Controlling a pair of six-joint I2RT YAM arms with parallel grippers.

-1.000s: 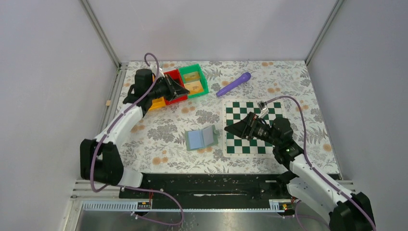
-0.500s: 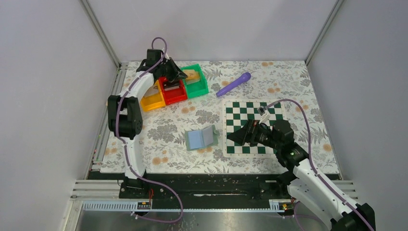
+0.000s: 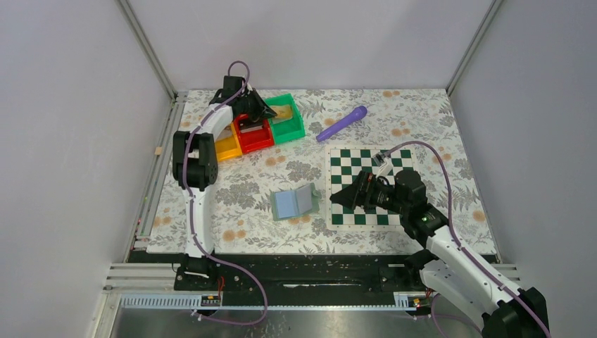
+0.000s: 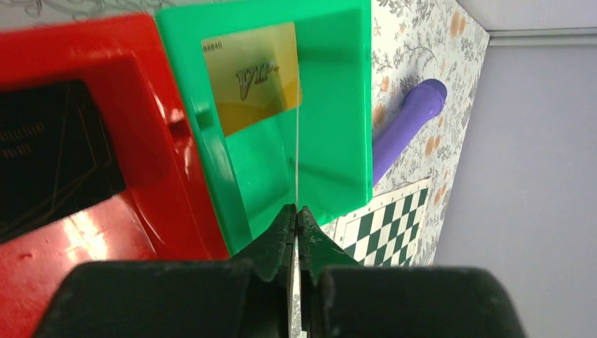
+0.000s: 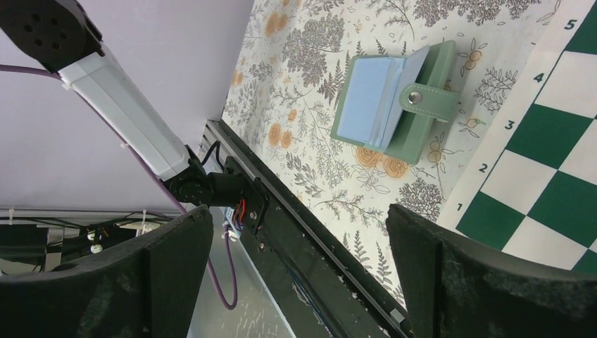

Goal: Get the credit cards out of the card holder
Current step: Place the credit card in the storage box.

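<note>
The card holder (image 3: 294,203) lies spread on the floral table, light-blue panels up; the right wrist view shows its snap tab (image 5: 421,98). My left gripper (image 3: 269,113) hangs over the green bin (image 3: 294,125), shut on a thin credit card seen edge-on (image 4: 297,155). Another gold credit card (image 4: 253,77) marked VIP lies inside the green bin (image 4: 338,105). My right gripper (image 3: 339,195) stands open with nothing between its fingers (image 5: 176,246), just right of the holder at the chessboard's left edge.
A red bin (image 3: 253,135) and a yellow bin (image 3: 224,149) sit left of the green one. A purple cylinder (image 3: 342,123) lies at the back. The green-and-white chessboard (image 3: 366,165) lies under the right arm. The black rail (image 5: 296,218) runs along the near table edge.
The left arm has swung back, lowering its shut gripper over the green bin. The right gripper has drifted slightly nearer, staying open.
</note>
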